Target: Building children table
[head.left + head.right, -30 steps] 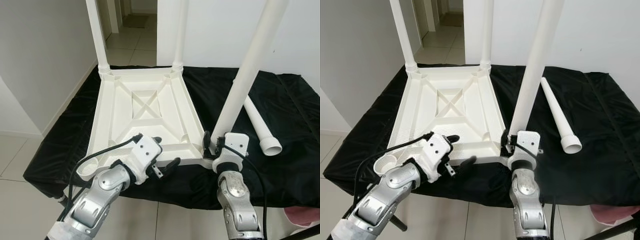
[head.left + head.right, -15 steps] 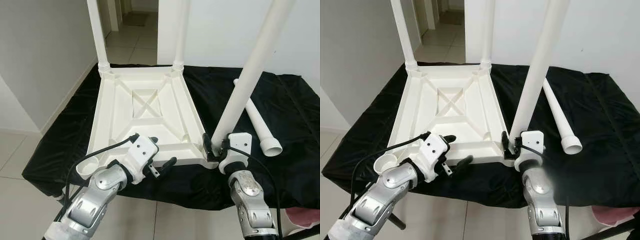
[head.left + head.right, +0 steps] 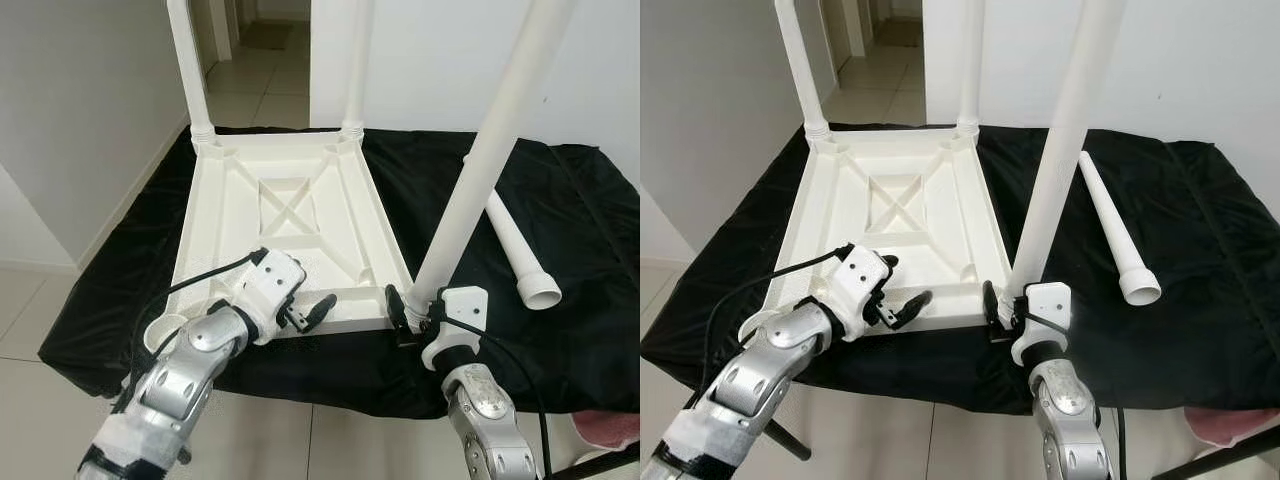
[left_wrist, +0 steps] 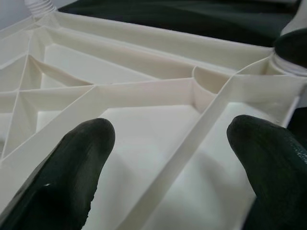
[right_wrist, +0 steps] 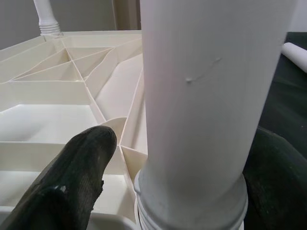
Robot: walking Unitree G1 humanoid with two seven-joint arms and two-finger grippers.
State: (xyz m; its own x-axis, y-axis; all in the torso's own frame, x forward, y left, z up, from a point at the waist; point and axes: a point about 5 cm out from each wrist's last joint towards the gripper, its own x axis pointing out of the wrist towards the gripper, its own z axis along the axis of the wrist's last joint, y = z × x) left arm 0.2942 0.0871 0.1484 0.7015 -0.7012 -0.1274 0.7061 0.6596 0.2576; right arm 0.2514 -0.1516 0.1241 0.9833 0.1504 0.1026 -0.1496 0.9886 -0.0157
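Your right gripper (image 3: 418, 311) stands open around the leg (image 3: 470, 180) at its corner socket, while your left gripper (image 3: 305, 303), fingers spread, moves over the upturned tabletop (image 3: 285, 215).

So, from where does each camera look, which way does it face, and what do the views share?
Left eye: head, looking down at the upturned table top on black cloth; both arms show.
Right eye: same scene, shifted sideways; a loose leg lies right.
Left wrist: along the left gripper, open over the table's ribs.
Right wrist: along the right gripper, around the near leg at its socket.
All four share the table top.
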